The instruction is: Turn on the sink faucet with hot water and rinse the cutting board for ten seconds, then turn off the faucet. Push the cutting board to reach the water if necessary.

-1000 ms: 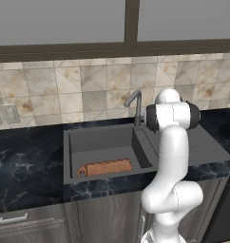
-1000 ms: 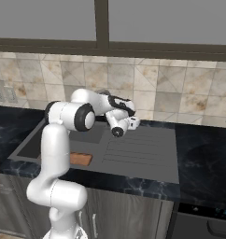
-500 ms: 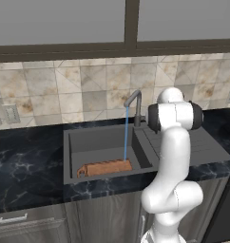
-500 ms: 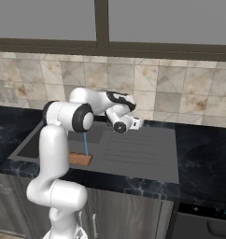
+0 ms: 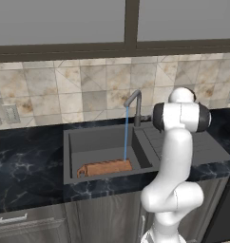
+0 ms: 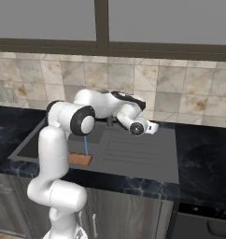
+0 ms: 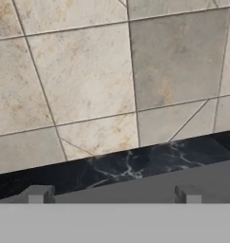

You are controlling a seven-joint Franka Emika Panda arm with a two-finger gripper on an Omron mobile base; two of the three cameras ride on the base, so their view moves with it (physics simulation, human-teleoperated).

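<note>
Your pincer (image 7: 112, 194) shows its two grey finger tips (image 7: 37, 194) set wide apart with nothing between them, so read it as apart and empty; it looks at the beige tiled wall (image 7: 112, 71) and a strip of black marble counter (image 7: 117, 168). In the right base view the hand (image 6: 145, 127) hangs above the ribbed drainboard (image 6: 133, 151), on the right of the sink faucet (image 5: 134, 105) and clear of it. The water (image 5: 126, 135) is running as a thin blue stream from the spout straight down into the sink (image 5: 95, 142), so you are in the rinse step: the tap is on and the count is under way, by my judgement. The stream lands at the right end of the cutting board (image 5: 105, 168), which lies flat along the near wall of the basin with its loop handle to the left; whether the water truly strikes the wood or falls just beside its end you cannot tell from here. The board sits low and well to the left of your pincer, with the faucet between. Next, hold off while the rinse runs, nudge the board rightward if the stream misses it, then return to the small side lever to shut the water off.
</note>
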